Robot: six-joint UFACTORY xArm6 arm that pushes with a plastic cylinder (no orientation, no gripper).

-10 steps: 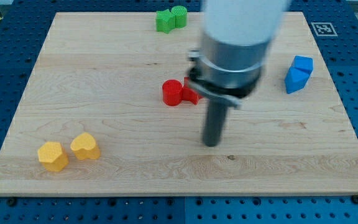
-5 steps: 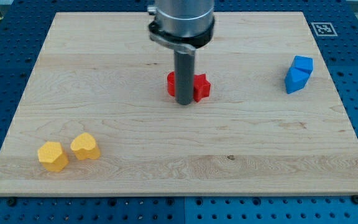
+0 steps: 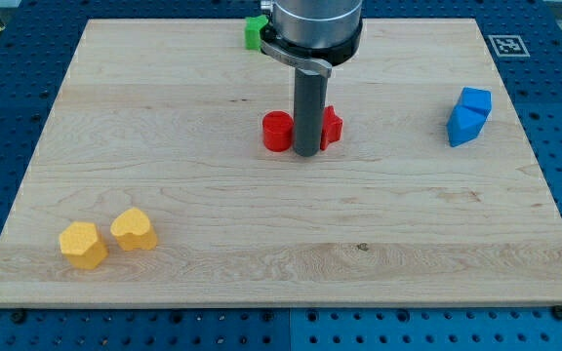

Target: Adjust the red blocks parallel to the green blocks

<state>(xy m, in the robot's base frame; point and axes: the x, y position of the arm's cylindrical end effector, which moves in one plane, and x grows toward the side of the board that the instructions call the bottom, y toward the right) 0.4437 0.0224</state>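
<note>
Two red blocks lie at the board's middle: a red cylinder [image 3: 277, 131] on the left and a red star-like block [image 3: 332, 127] on the right, partly hidden by my rod. My tip [image 3: 307, 153] stands between them, at their near side, touching or almost touching both. Of the green blocks most of one [image 3: 254, 30] shows at the view's top; the arm's body hides the rest.
Two blue blocks [image 3: 468, 115] sit close together at the view's right. Two yellow blocks [image 3: 107, 237] lie at the bottom left. A marker tag [image 3: 505, 44] is at the board's top right corner.
My tip swung from below right of the red blocks to their front, then shifted right between them. The red blocks have moved slightly up and right and now stand a little apart.
</note>
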